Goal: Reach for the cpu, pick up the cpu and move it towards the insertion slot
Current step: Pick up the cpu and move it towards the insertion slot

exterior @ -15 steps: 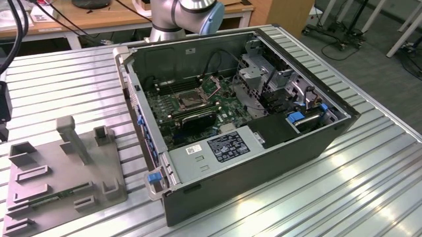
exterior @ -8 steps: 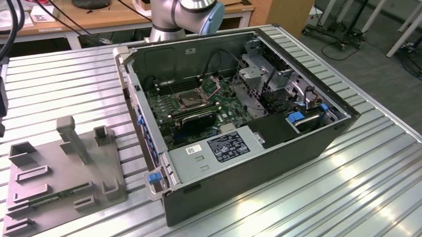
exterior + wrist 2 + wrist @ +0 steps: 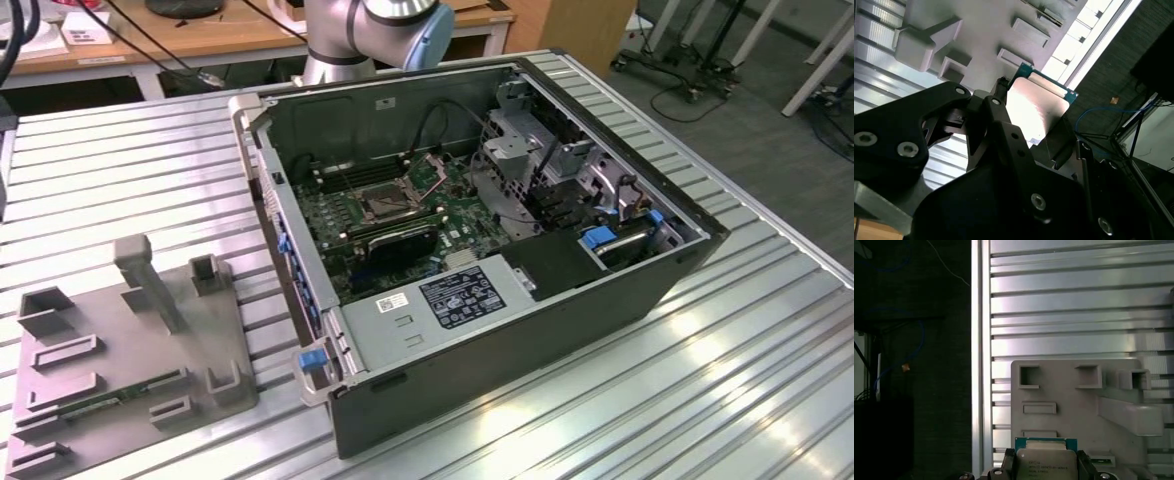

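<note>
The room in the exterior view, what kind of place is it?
Probably a robotics lab or workshop. A robot arm stands behind an opened desktop computer on a ribbed metal table, its gripper holds the cpu, and a wooden desk with cables sits beyond.

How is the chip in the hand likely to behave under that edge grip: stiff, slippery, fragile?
Probably stiff: the chip sits flat and unbent between the hand's fingers. Its shiny metal top looks smooth, so the thin edges may slip. Likely light, but a drop onto the grey tray could harm it.
</note>
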Robot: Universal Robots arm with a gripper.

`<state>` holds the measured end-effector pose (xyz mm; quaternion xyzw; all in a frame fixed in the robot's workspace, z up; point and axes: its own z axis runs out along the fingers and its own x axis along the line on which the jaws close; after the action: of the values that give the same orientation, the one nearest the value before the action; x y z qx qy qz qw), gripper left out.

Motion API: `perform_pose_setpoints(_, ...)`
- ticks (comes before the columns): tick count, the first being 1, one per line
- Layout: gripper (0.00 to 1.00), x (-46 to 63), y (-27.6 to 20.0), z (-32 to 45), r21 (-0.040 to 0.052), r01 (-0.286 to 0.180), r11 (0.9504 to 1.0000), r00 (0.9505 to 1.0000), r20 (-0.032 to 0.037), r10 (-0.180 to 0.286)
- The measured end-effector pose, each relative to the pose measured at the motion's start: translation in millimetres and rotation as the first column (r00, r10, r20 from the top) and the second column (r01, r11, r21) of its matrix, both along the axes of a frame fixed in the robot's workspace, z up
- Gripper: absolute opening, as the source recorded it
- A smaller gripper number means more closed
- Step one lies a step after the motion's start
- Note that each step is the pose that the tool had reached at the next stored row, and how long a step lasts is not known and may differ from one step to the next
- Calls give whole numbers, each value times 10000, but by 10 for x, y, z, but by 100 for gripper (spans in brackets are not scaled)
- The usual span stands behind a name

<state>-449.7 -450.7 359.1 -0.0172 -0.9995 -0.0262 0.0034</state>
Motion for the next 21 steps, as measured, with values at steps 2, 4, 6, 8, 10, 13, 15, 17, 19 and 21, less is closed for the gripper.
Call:
perform_pose_setpoints(2, 55, 0, 0, 31, -1, 0, 10000, 10000, -1, 0)
perform_pose_setpoints(4, 55, 0, 0, 62, 0, 0, 10000, 10000, -1, 0)
perform_pose_setpoints(6, 55, 0, 0, 91, -1, -1, 10000, 10000, -1, 1)
perform_pose_setpoints(8, 55, 0, 0, 120, 0, 1, 10000, 10000, -1, -1)
perform_pose_setpoints(10, 55, 0, 0, 152, 0, 0, 10000, 10000, 0, 0)
perform_pose_setpoints(13, 55, 0, 0, 198, -1, 0, 10000, 10000, -1, 0)
perform_pose_setpoints(15, 55, 0, 0, 227, 0, 0, 10000, 10000, -1, 0)
perform_pose_setpoints(17, 55, 0, 0, 258, 0, 0, 10000, 10000, -1, 0)
perform_pose_setpoints(19, 55, 0, 0, 291, 0, 1, 10000, 10000, -1, -1)
perform_pose_setpoints(21, 55, 0, 0, 322, 0, 0, 10000, 10000, -1, 0)
